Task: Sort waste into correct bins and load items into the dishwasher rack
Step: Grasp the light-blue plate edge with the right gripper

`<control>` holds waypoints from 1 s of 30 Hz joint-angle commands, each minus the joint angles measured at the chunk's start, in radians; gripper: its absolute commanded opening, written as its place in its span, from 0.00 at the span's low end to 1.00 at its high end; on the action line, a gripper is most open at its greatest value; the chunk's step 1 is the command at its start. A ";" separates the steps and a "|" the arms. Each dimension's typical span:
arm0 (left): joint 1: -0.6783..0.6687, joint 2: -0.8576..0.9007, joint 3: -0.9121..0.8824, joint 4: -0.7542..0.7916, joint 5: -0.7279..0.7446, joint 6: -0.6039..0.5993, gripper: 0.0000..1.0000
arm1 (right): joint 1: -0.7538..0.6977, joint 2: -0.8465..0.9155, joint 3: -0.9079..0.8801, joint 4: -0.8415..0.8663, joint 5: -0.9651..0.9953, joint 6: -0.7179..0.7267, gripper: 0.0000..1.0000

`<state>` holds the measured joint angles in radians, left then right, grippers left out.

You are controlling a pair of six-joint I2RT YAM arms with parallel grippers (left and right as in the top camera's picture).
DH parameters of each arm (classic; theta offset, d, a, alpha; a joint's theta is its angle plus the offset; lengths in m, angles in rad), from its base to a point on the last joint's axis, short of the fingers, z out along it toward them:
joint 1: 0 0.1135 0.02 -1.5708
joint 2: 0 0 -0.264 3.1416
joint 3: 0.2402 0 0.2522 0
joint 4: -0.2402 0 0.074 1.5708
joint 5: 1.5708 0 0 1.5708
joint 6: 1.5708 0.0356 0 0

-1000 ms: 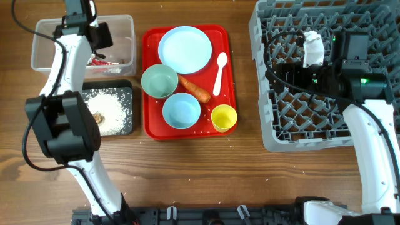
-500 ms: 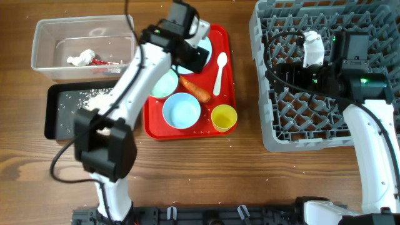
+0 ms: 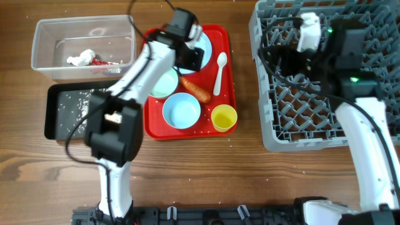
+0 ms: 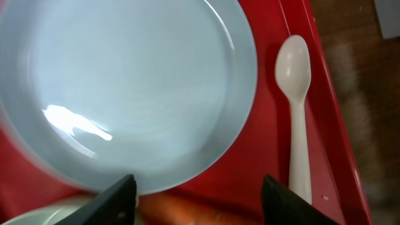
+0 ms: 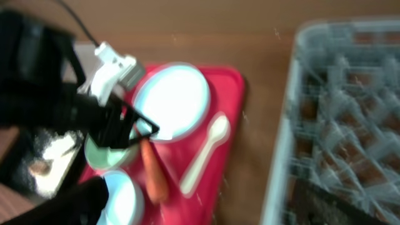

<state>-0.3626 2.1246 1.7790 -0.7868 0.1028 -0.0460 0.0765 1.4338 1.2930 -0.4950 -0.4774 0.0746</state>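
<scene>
My overhead view looked straight down on the whole worktop [image 3: 200,181]. The left wrist view sat close above the plate [image 4: 125,87] and spoon [image 4: 298,122]; the right wrist view, blurred, caught both from farther off.

A wooden surface [image 3: 206,178] is seen bearing four things. A clear tub [image 3: 81,20] is set toward the far left corner, and a black tray [image 3: 49,115] is laid just beside it on the near side. A red tray [image 3: 230,69] is placed mid-surface, and a large grey rack [image 3: 294,128] is set against the right edge.
</scene>
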 commanded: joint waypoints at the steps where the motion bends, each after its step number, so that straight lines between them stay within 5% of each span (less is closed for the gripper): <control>1: 0.025 -0.147 0.003 -0.010 0.009 -0.011 0.68 | 0.119 0.131 0.013 0.117 -0.017 0.108 0.96; 10: 0.122 -0.189 0.003 -0.150 -0.084 -0.050 0.77 | 0.305 0.578 0.210 0.325 0.169 0.448 0.87; 17: 0.352 -0.244 0.003 -0.219 -0.093 -0.150 0.79 | 0.312 0.721 0.228 0.351 0.297 0.590 0.80; 22: 0.383 -0.243 0.003 -0.221 -0.093 -0.149 0.80 | 0.317 0.808 0.229 0.375 0.294 0.694 0.70; 27: 0.383 -0.243 0.003 -0.221 -0.093 -0.149 0.83 | 0.345 0.877 0.229 0.424 0.290 0.797 0.46; 30: 0.383 -0.243 0.003 -0.232 -0.093 -0.149 0.86 | 0.380 0.916 0.229 0.449 0.293 0.839 0.21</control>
<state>0.0181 1.9053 1.7794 -1.0084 0.0124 -0.1825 0.4171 2.2803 1.5215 -0.0471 -0.1932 0.8497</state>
